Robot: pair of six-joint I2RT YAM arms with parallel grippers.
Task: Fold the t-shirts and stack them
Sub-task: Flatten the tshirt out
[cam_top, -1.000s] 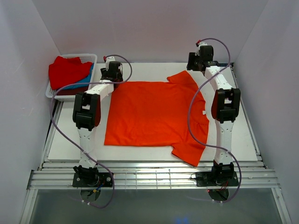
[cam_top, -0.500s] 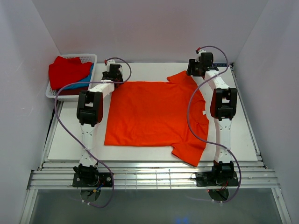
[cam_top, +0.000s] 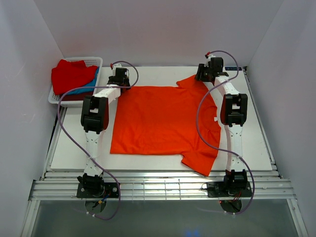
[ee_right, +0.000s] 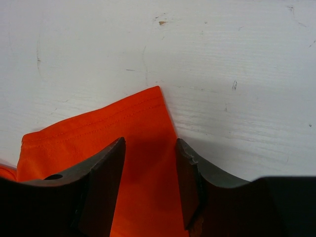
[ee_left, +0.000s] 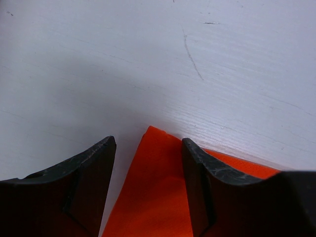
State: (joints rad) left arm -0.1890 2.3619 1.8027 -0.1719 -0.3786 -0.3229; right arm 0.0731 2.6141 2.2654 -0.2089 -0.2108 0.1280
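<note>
A bright orange-red t-shirt (cam_top: 163,121) lies spread flat on the white table. My left gripper (cam_top: 120,81) is at its far left corner; in the left wrist view the gripper (ee_left: 148,148) is open, its jaws standing either side of the cloth corner (ee_left: 158,187). My right gripper (cam_top: 205,74) is at the far right sleeve; in the right wrist view the gripper (ee_right: 149,148) is open, its jaws astride the hemmed sleeve corner (ee_right: 143,123). Red, blue and dark maroon shirts (cam_top: 73,76) lie piled in the basket.
A white lattice basket (cam_top: 95,61) stands at the table's far left corner. White walls enclose the table (cam_top: 79,148) on three sides. An aluminium rail (cam_top: 158,190) runs along the near edge by the arm bases.
Both arms have stretched a little farther and lower onto the shirt's far corners; the right gripper came down toward the sleeve. The shirt has not moved.
</note>
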